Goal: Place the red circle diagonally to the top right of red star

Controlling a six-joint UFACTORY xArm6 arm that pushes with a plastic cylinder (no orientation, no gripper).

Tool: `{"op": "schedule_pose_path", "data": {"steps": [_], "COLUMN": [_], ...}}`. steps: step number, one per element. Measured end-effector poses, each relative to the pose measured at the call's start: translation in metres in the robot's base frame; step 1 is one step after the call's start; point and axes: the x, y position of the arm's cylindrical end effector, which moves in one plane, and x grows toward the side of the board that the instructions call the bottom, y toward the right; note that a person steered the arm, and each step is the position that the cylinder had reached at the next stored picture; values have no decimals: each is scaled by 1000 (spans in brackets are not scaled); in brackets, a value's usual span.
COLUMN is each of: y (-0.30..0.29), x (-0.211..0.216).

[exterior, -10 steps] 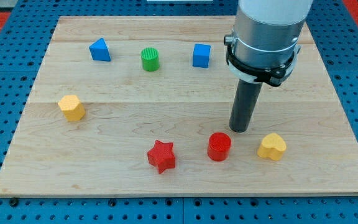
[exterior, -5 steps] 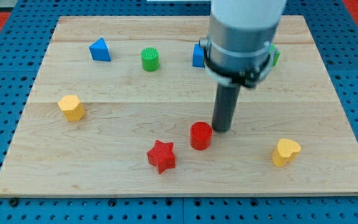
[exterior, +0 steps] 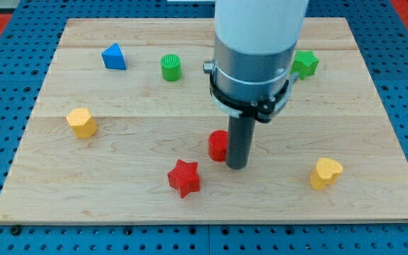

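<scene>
Camera view: my tip (exterior: 237,166) sits touching the red circle (exterior: 218,145) on its right side, rod partly hiding it. No claw on this rig, just the rod. Red star (exterior: 184,178) lies down-left of circle, close but apart. Yellow heart (exterior: 326,173) is well right. Arm body blocks the board's (exterior: 154,106) top-middle. Green star (exterior: 304,63), green cylinder (exterior: 171,67), blue triangle (exterior: 114,57), yellow hexagon (exterior: 82,122) sit far off.

Our arm (exterior: 257,42) is a broad, smooth cylinder, pale grey-white at the top and a duller metallic grey lower down. A black ring clamp circles its lower edge, with a small lug on each side. Below hangs our straight dark rod, ending flat at my tip (exterior: 237,166).
</scene>
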Motion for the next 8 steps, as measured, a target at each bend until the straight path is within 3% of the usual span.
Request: {"op": "schedule_pose_path", "data": {"steps": [3, 5, 6, 7, 8], "y": [-60, -52, -134, -129, -93], "x": [-18, -52, -52, -80, -81]}}
